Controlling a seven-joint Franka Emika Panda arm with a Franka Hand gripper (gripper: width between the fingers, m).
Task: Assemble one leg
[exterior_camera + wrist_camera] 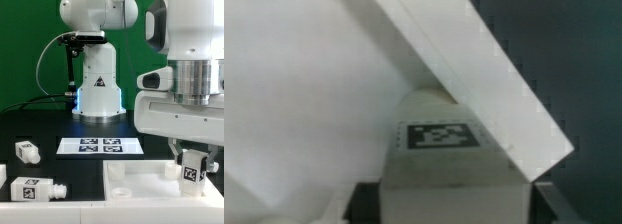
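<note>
My jaws are clamped on the leg (192, 171), one finger against each of its sides, so my gripper (193, 160) carries it upright with its tagged face (439, 135) showing. In the wrist view the leg's rounded end points toward the large white slab (295, 90), close beside its raised edge (464, 70); I cannot tell whether the two touch. That slab (140, 185) lies at the table's front edge, toward the exterior view's right, and I hang over its far right part. Behind it, mid-table, lies the marker board (100, 146). Two more legs rest near the front corner on the exterior view's left, one (26, 152) farther back and one (30, 188) nearer the edge.
</note>
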